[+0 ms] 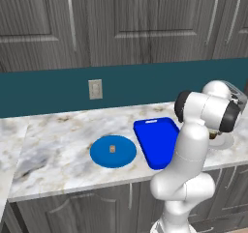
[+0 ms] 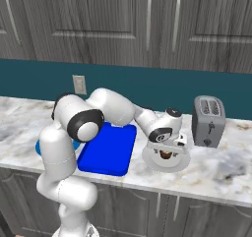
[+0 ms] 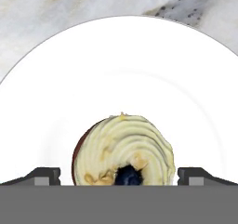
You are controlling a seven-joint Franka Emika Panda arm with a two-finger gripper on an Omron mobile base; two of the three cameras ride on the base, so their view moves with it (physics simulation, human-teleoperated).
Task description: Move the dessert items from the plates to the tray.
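A dessert item [image 3: 123, 148] with a pale cream swirl, a dark berry and a brown base sits on the white round plate [image 3: 116, 69]. My gripper [image 3: 122, 174] hangs right over it, open, one fingertip [image 3: 44, 175] on each side of it and apart from it. From the right base view the gripper [image 2: 167, 151] points down at the white plate [image 2: 150, 163] and the brown dessert [image 2: 166, 156]. A tiny tan dessert lump [image 1: 112, 149] lies in the middle of the round blue plate [image 1: 101, 154]. The blue rectangular tray [image 1: 157, 138] lies between the two plates, with nothing on it.
A grey toaster [image 2: 208, 114] stands just behind and to the right of the white plate. A wall socket [image 1: 95, 89] is on the teal backsplash. The marble counter's front edge [image 2: 147, 184] runs close to the tray and the white plate. Cabinets hang above.
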